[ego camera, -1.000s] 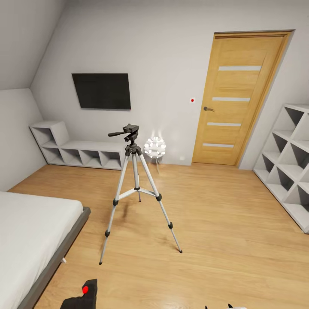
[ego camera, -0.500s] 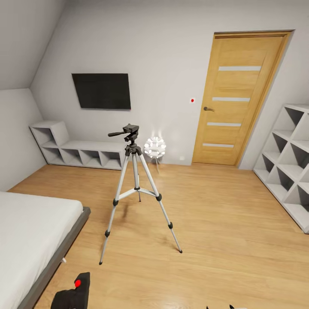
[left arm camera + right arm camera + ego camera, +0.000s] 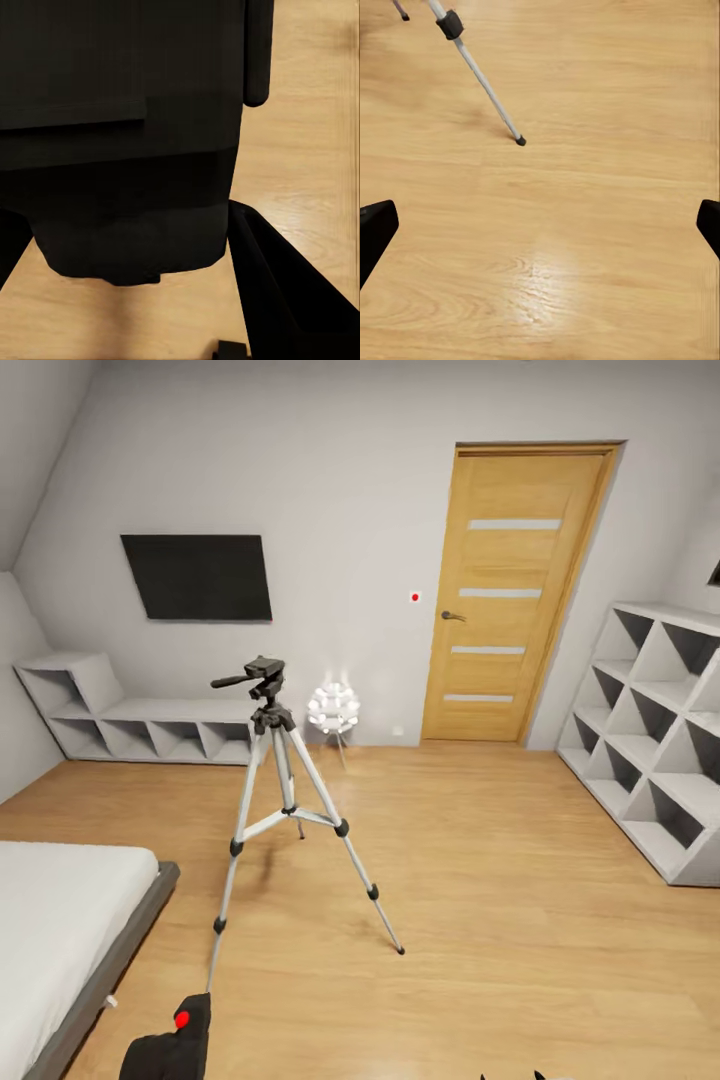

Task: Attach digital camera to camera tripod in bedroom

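Head view is seen shifted since a moment ago, camera tripod [image 3: 285,810] standing ahead on the floor [image 3: 500,880], approach judged underway; digital camera [image 3: 172,1042] is gripped by left hand [image 3: 225,247]; right hand [image 3: 540,225] is spread open.

Matte black, wedge-shaped gripper [image 3: 540,225] fingers [image 3: 375,229]

The camera tripod [image 3: 285,800] stands on the floor [image 3: 500,920]: bed [image 3: 60,920] to its left, door [image 3: 510,595] behind-right, digital camera [image 3: 178,1040] before it.
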Motion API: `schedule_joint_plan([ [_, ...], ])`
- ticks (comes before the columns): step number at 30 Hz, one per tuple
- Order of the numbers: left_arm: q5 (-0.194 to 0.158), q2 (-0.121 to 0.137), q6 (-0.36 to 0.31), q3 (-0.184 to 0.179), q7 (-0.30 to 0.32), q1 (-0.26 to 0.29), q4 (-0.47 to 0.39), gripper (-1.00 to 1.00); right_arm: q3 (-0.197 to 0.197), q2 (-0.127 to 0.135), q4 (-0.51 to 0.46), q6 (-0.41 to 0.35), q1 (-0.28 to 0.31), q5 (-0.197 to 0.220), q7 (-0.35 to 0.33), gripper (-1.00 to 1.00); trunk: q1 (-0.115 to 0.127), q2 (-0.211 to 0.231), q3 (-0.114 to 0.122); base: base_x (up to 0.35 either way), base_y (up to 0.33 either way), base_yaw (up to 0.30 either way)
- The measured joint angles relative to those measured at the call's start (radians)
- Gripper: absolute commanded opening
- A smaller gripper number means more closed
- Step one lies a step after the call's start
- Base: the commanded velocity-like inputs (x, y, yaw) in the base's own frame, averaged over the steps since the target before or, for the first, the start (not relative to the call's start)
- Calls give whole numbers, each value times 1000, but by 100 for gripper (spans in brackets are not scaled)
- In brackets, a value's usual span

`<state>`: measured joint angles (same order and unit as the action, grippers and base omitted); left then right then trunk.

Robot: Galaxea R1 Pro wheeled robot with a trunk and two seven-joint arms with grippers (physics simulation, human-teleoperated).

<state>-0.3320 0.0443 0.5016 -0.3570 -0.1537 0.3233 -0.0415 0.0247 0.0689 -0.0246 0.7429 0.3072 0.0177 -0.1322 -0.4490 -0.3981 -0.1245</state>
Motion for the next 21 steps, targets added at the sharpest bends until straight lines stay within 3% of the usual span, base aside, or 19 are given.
schedule_joint_plan([
  [21,0,-2,-2,-1,0,0,0,-100,0,-1,1,-1,0,0,-1,100,0,0,2,266,-191,-280],
])
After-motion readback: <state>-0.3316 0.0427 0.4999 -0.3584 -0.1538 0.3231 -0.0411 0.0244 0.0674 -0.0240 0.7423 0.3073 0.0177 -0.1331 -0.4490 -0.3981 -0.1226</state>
